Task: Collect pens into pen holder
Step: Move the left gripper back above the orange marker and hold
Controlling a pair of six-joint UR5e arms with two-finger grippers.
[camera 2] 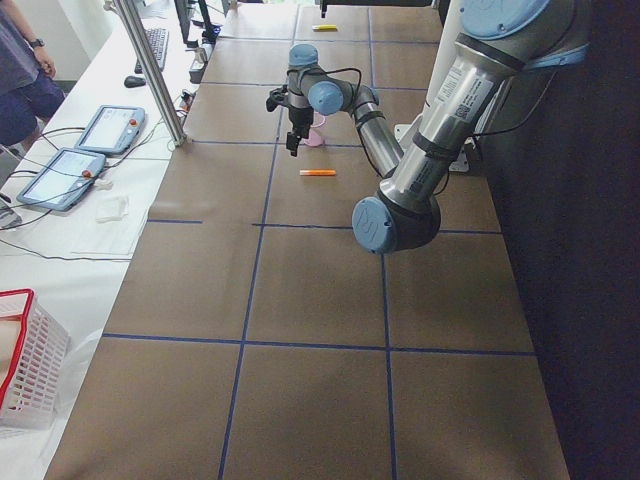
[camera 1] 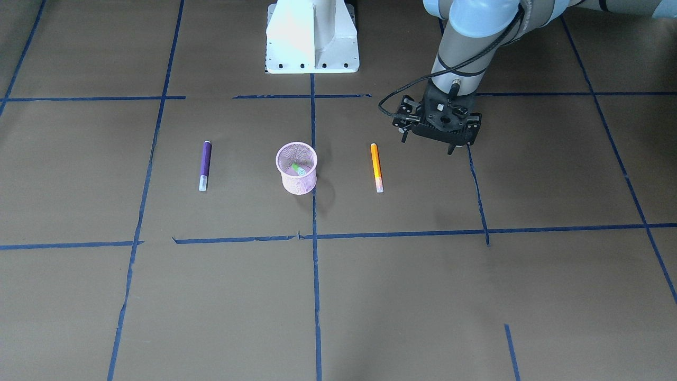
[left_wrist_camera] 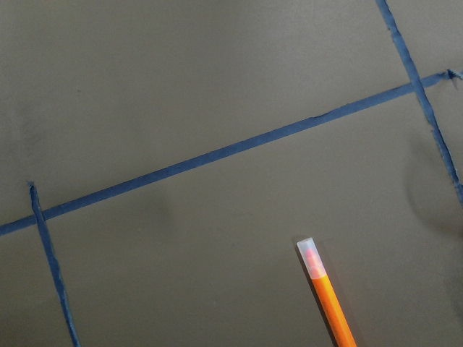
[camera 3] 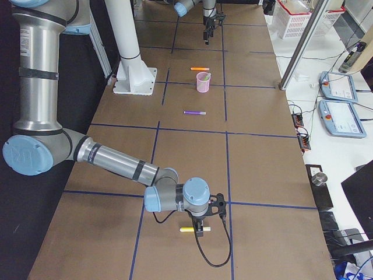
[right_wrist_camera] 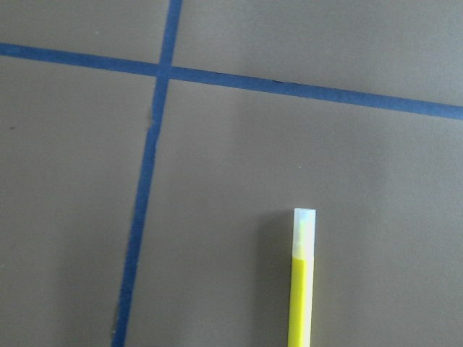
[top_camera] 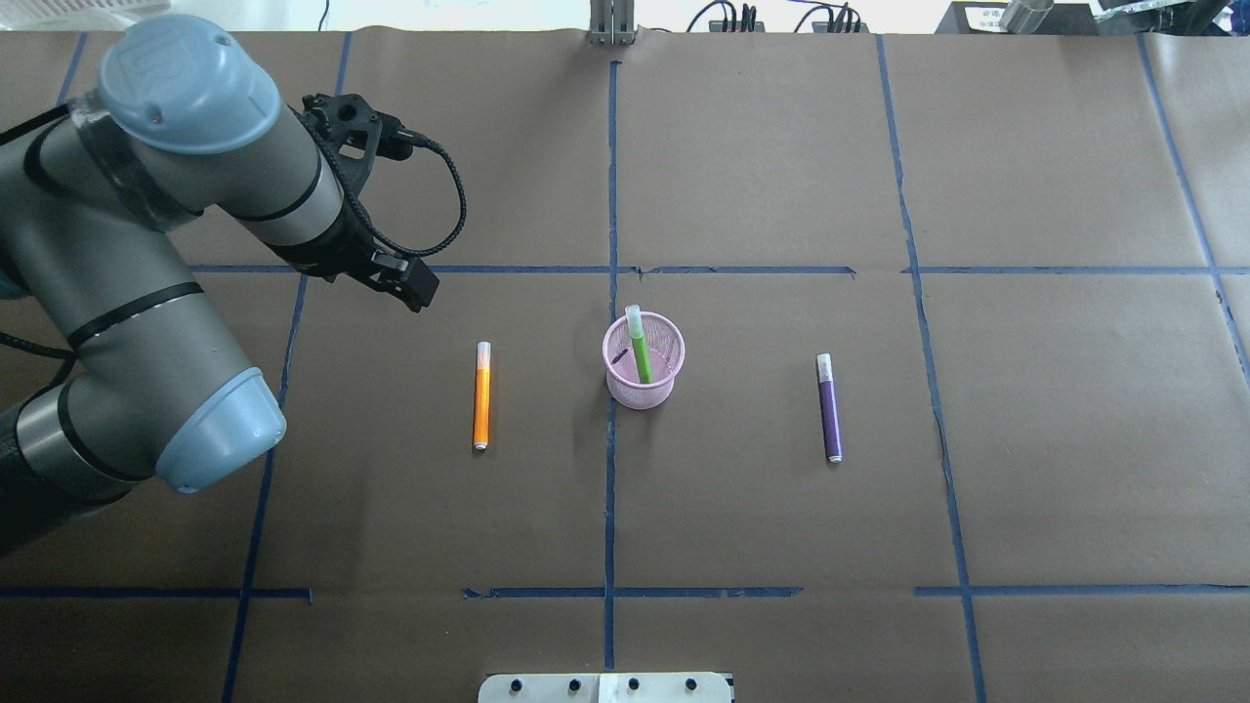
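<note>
in the middle of the worktop point(top_camera: 762, 508), the green pen point(top_camera: 641, 356) stands in the pen holder point(top_camera: 645, 392). the orange pen point(top_camera: 481, 395) and purple pen point(top_camera: 829, 408) lie flat nearby. left tool point(camera 1: 429, 138), right tool point(camera 3: 201, 228): both are open and empty.

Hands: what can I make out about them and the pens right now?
Left hand: open. The front-facing view shows mostly its body, and its wrist view shows none of it.
Right hand: seen only in the exterior right view, open.
Orange pen: cut off by the left wrist view's bottom edge.
Yellow pen: likewise in the right wrist view.
</note>
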